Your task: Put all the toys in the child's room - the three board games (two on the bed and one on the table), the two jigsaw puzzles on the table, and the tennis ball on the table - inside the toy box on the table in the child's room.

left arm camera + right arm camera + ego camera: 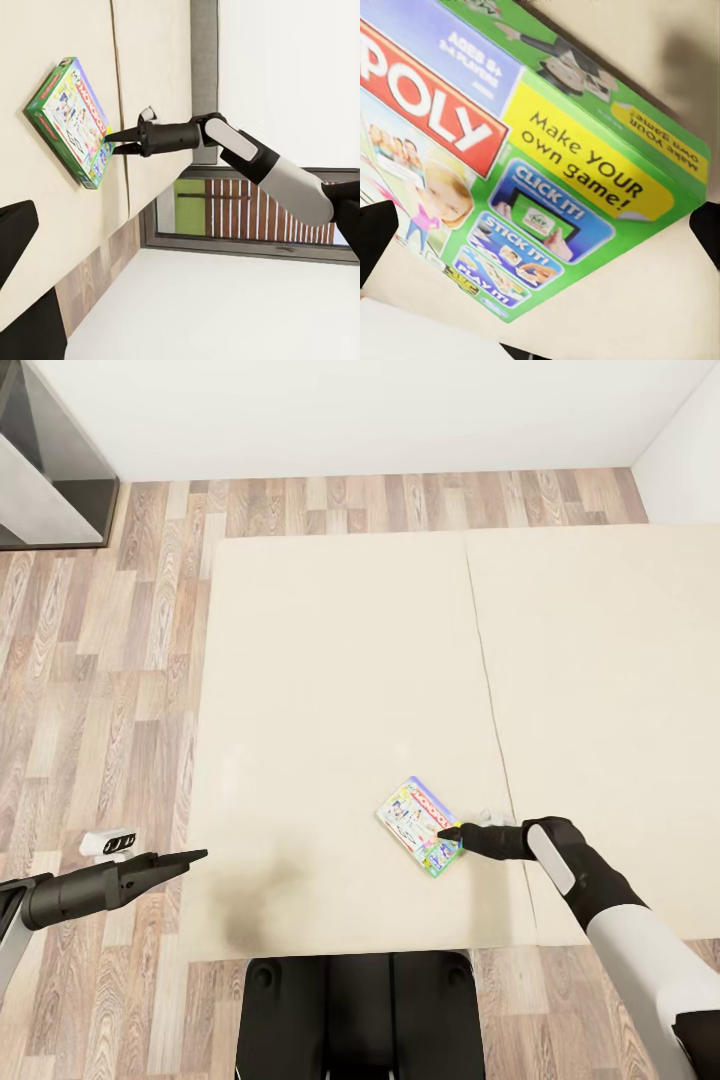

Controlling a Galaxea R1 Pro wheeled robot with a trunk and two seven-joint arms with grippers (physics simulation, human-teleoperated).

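One board game [420, 825], a pale green colourful flat box, lies on the bed [340, 660] near its front edge, beside the seam between the two cream pads. My right gripper [446, 833] is low at the box's right end and open, its jaws straddling a corner without closing on it. In the right wrist view the box [532, 165] sits between the two black fingertips [375, 240], which stand far apart. The left wrist view shows the box [71, 120] and the right gripper [114, 141] at its edge. My left gripper [192, 856] hovers open at the bed's left edge, holding nothing. The toy box is out of view.
A dark grey furniture piece [50, 470] stands at the back left against the white wall. A small white camera sits on my left gripper, left of the bed. My base [360, 1010] is against the bed's front edge. A window [225, 210] shows behind the right arm.
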